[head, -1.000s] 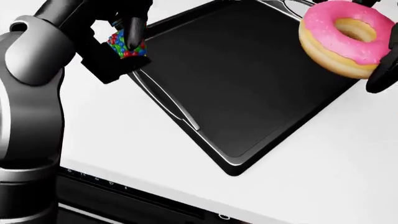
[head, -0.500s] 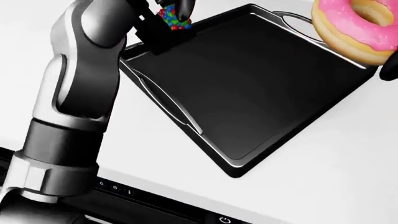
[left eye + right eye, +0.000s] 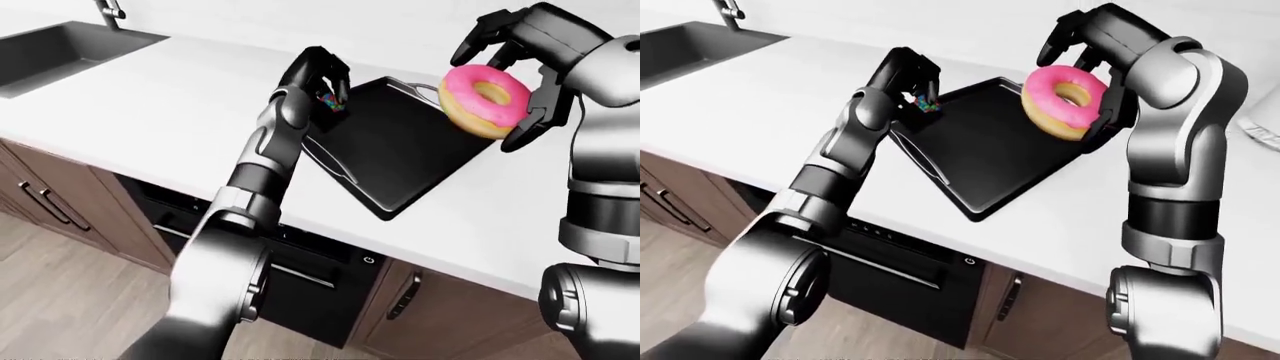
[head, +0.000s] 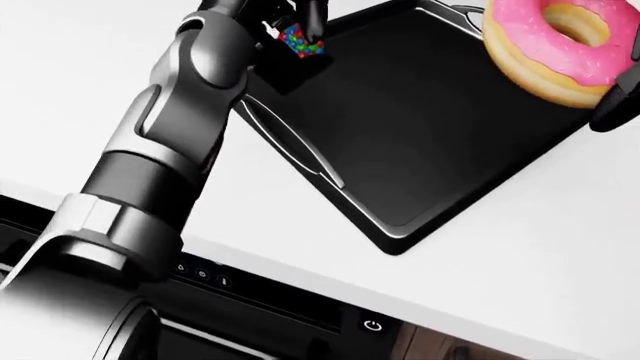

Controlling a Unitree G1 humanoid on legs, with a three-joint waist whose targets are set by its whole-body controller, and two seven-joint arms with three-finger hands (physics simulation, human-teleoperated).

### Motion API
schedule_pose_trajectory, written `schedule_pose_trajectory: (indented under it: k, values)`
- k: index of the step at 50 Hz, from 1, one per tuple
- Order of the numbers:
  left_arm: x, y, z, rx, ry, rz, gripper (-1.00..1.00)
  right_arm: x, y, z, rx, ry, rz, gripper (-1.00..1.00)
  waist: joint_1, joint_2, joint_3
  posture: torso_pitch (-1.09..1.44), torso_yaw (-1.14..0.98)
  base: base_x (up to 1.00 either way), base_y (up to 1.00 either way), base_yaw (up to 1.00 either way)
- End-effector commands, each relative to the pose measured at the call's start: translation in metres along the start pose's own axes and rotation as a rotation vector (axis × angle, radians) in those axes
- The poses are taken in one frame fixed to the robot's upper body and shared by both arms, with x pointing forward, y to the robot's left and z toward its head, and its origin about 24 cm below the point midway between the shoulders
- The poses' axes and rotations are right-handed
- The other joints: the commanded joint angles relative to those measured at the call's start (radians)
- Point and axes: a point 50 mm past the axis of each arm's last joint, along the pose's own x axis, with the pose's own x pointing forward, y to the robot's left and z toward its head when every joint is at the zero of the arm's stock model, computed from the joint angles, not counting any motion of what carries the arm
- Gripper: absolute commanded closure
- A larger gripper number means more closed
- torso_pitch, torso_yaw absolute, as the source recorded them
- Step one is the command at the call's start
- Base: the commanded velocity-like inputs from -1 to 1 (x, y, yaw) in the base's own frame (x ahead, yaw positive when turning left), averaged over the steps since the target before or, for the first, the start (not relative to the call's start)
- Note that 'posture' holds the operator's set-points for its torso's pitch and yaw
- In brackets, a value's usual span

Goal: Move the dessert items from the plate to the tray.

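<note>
A black tray [image 3: 400, 161] lies on the white counter [image 3: 190, 112]. My left hand [image 3: 330, 91] is shut on a small treat covered in multicoloured candies [image 4: 301, 40] and holds it just over the tray's top-left corner [image 4: 290, 71]. My right hand [image 3: 503, 86] is shut on a pink-frosted donut [image 3: 470, 112], held in the air above the tray's right side; it shows large at the top right of the head view [image 4: 535, 71]. No plate shows in any view.
A steel sink [image 3: 60, 52] with a tap [image 3: 110, 10] is set in the counter at the top left. A black appliance front [image 3: 300, 266] and wooden cabinet doors [image 3: 50, 202] run below the counter edge. A pale object [image 3: 1262, 120] shows at the right edge.
My left hand has carried the candy treat rightward from beside the tray to its top-left corner. The donut has stayed at the top right. The head view has shifted a little.
</note>
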Motion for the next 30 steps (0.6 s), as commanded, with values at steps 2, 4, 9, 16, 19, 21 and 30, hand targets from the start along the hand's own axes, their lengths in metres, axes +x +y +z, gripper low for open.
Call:
schedule_pose_trajectory:
  k: [2,4,9,16,19,21,30]
  values:
    - [0.002,0.009,0.027,-0.008,-0.106,0.040,1.00,-0.007,-0.019,0.007,-0.019,-0.030,-0.092,0.99,0.000,-0.005,-0.033,0.00,0.00,0.00,0.00,0.00]
    - [0.001,0.006,0.029,-0.012,-0.109,0.033,1.00,-0.008,-0.020,0.007,-0.018,-0.030,-0.094,0.99,0.000,-0.005,-0.034,0.00,0.00,0.00,0.00,0.00]
    - [0.000,-0.006,0.031,-0.020,-0.119,0.008,1.00,-0.010,-0.022,0.007,-0.018,-0.028,-0.095,0.99,0.001,-0.007,-0.036,0.00,0.00,0.00,0.00,0.00]
    - [-0.002,-0.018,0.030,-0.009,-0.121,-0.020,0.64,-0.010,-0.020,0.004,-0.014,-0.026,-0.095,0.99,0.001,-0.009,-0.038,0.00,0.00,0.00,0.00,0.00]
    - [-0.003,-0.023,0.030,-0.003,-0.126,-0.035,0.40,-0.008,-0.019,0.005,-0.014,-0.027,-0.093,0.99,0.001,-0.008,-0.039,0.00,0.00,0.00,0.00,0.00]
    - [-0.003,-0.023,0.030,0.001,-0.126,-0.037,0.12,-0.009,-0.020,0.005,-0.014,-0.026,-0.093,0.99,0.001,-0.008,-0.040,0.00,0.00,0.00,0.00,0.00]
    - [-0.005,-0.024,0.030,0.013,-0.130,-0.045,-0.73,-0.008,-0.020,0.006,-0.013,-0.027,-0.092,0.98,0.001,-0.007,-0.039,0.00,0.00,0.00,0.00,0.00]
